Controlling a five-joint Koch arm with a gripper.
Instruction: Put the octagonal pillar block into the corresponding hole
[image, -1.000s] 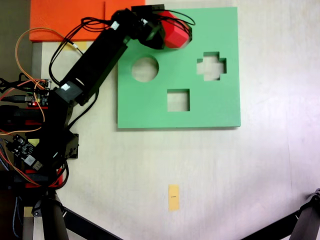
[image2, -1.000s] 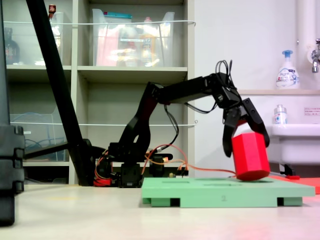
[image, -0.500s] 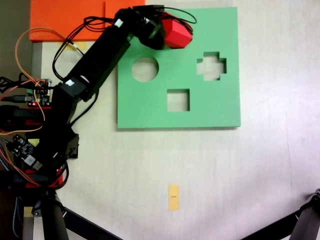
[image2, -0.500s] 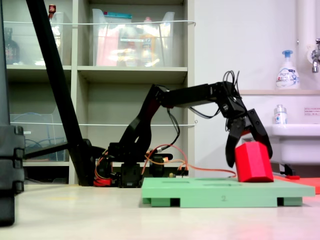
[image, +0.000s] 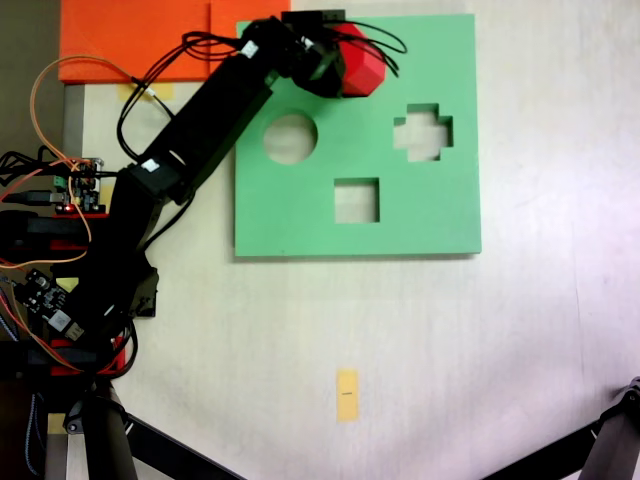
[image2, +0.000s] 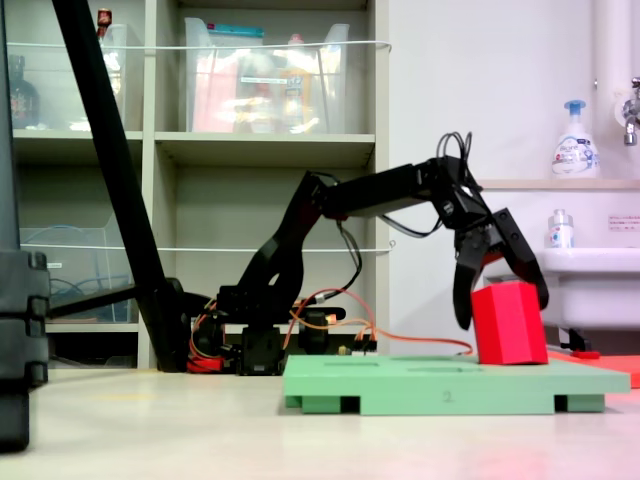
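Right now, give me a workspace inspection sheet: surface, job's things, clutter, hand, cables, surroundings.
Surface: pale tabletop; orange mat at its top left in the view from above.
Job's things: green board flat on the table; red block upright on its far side, standing well above the board's top. Eight-sided cutout hidden under block and arm.
Clutter: small yellow tag below the board.
Hand: closed on the block, fingers holding it.
Cables: orange and black wires loop at the arm's base, by circuit boards.
Surroundings: shelving, sink, soap bottle.
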